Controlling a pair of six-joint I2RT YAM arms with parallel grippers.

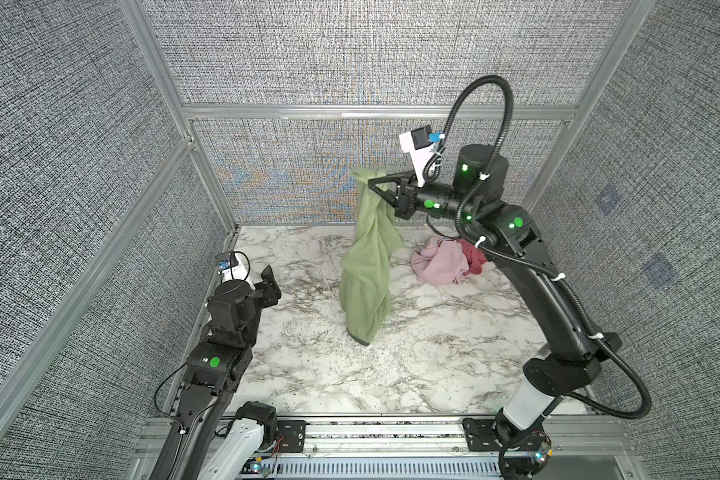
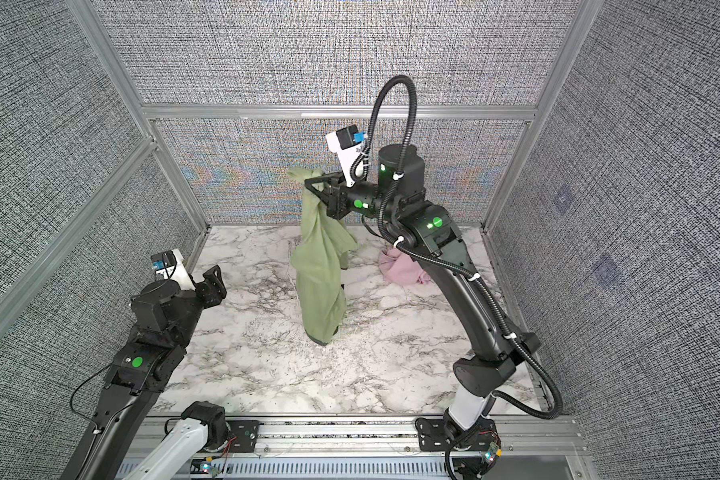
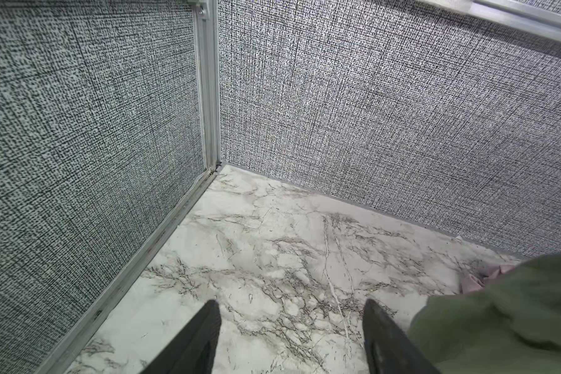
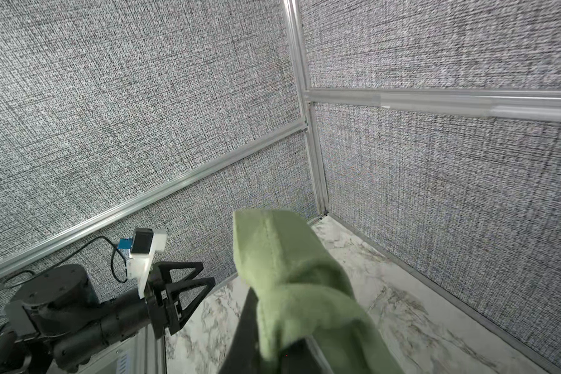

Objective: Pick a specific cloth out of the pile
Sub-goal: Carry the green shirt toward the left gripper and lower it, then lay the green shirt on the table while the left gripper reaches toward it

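Hanging cloth point(image 1: 366, 270) is pinched by the right gripper point(image 1: 373, 185), apart from the pile point(image 1: 445, 259) | left gripper point(image 3: 292, 302) is spread wide at the table point(image 1: 391, 374) edge.

A white marble-patterned tabletop point(image 1: 433, 374) point(image 2: 267, 374) with grey-brown veins carries everything. Grey woven wall panels point(image 1: 350, 54) close it in at the back and on both sides. Near its far right corner lies the pile point(image 1: 449, 259): a crumpled pale pink cloth point(image 1: 439, 264) point(image 2: 400, 268) with a dark rose-red cloth point(image 1: 474, 255) touching its right side. Near the middle, the dark-edged lower end of the olive-green cloth point(image 1: 366, 282) point(image 2: 321, 286) reaches down to the surface; whether it rests there cannot be told.
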